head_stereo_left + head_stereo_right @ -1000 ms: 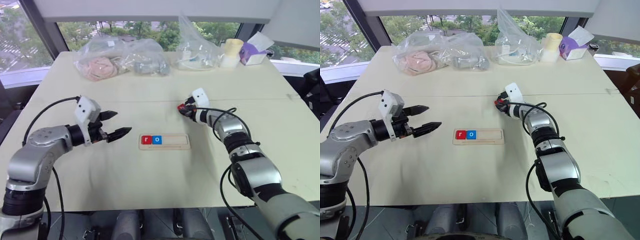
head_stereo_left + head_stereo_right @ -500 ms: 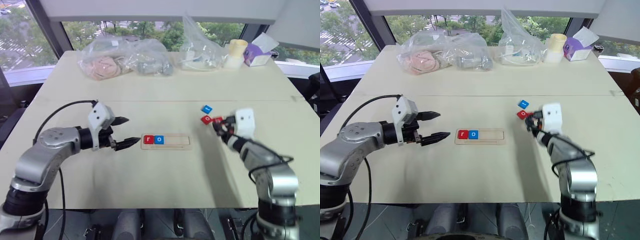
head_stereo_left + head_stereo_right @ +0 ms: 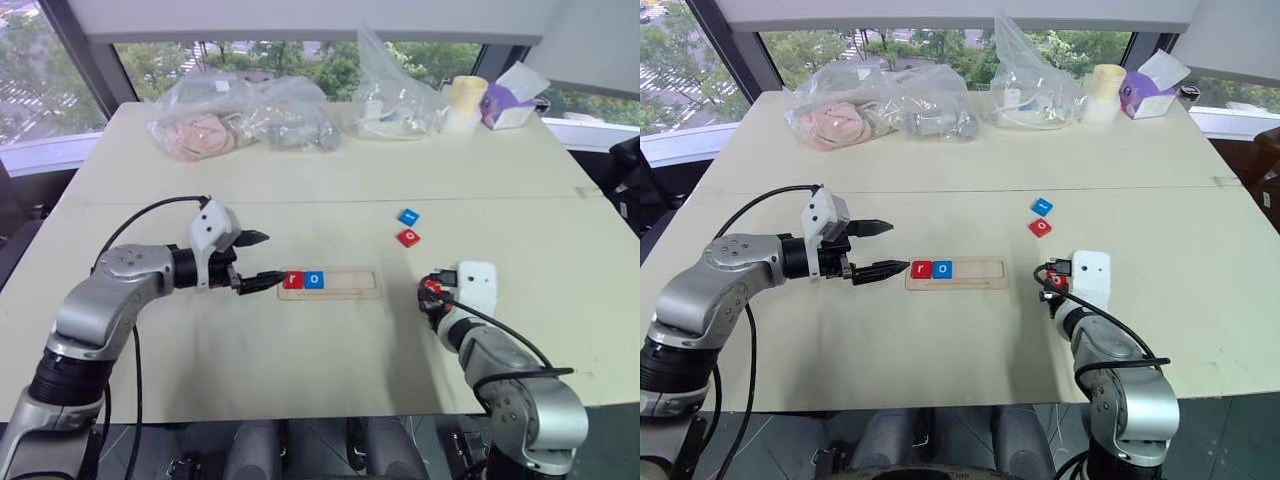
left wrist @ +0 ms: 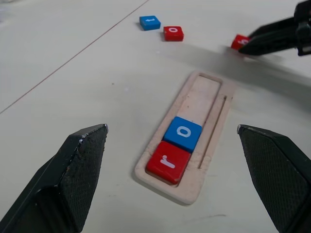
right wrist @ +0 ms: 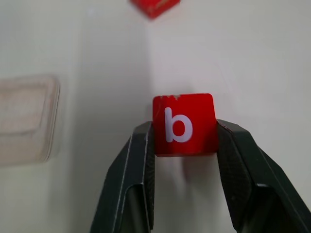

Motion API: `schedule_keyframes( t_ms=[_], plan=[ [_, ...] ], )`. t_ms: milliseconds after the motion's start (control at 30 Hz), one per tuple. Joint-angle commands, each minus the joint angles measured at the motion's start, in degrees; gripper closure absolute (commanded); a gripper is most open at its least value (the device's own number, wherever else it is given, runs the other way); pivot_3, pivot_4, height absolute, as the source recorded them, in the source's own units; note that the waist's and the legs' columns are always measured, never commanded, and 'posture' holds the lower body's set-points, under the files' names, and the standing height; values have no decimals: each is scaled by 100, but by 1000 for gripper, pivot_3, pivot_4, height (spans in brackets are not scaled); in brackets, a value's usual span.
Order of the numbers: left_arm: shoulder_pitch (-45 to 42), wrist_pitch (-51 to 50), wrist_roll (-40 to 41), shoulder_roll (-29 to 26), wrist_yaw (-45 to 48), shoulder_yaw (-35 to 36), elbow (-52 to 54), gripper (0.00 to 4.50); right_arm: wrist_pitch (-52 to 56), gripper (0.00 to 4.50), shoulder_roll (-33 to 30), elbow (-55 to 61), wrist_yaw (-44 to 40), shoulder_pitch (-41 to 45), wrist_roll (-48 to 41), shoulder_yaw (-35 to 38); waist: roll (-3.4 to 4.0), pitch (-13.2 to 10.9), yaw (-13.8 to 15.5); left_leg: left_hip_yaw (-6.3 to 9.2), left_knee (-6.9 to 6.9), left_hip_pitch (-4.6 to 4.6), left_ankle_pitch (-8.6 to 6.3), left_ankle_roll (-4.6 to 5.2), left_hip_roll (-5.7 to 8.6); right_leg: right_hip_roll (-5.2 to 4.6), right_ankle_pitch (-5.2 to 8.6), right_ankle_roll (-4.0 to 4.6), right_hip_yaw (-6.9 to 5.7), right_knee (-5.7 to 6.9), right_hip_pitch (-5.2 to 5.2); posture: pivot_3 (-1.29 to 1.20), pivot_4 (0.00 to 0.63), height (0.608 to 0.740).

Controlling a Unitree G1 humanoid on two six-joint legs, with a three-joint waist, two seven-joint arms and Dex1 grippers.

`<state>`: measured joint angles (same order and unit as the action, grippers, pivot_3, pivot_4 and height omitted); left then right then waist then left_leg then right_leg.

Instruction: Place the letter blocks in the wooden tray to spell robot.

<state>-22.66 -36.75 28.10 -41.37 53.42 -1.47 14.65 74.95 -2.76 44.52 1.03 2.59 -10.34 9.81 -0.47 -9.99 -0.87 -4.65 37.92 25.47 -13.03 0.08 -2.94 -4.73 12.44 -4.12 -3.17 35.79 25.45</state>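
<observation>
Now we have the red "b" block (image 5: 183, 124) pinched between the fingers of our right gripper (image 5: 183, 145), held just above the table to the right of the wooden tray (image 3: 330, 283), where the red "r" (image 3: 293, 280) and blue "o" (image 3: 315, 280) already fill the two leftmost places. Our left gripper (image 3: 255, 261) hangs with its jaws spread wide and empty at the tray's left end, one fingertip close to the rim. Next, we judge, the "b" must go beside the "o", set flat with its letter upright, while the red "o" block (image 3: 408, 238) and the blue block (image 3: 408, 216) wait further back.
</observation>
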Motion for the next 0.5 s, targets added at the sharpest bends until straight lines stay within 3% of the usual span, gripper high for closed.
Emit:
schedule_keyframes(
  t_ms=[33,167,333,400,500],
  plan=[
    [-65,91,-7,-20,55,48,37,0,45,1895,100,118,-53,62,-82,124,0,0,6,0,0,-1,0,0,0,0,0,0,0,-2,-2,0,150,739],
    [-11,81,-6,-40,64,97,38,0,291,22,-143,101,-170,133,-57,7,0,0,5,2,0,-1,-1,-2,-1,-2,-1,0,-1,-5,-4,0,150,739],
    [159,-1,24,-251,218,134,62,0,172,22,-1039,398,-922,627,-389,392,5,-3,-10,1,-2,-1,-1,-2,-2,-5,-1,0,0,-11,-2,0,150,739],
    [168,-141,209,-363,424,180,92,0,-570,22,-2068,278,-2676,832,-1294,614,12,-11,-4,3,-7,-1,-1,-2,-1,-4,-1,0,-2,-17,-3,0,150,739],
    [177,-216,315,-473,656,125,99,0,-1168,22,-2931,-136,-4273,695,-2194,844,10,-14,20,5,-22,-9,-2,-1,1,-3,1,-3,-5,-45,-14,0,150,739]
  ],
)
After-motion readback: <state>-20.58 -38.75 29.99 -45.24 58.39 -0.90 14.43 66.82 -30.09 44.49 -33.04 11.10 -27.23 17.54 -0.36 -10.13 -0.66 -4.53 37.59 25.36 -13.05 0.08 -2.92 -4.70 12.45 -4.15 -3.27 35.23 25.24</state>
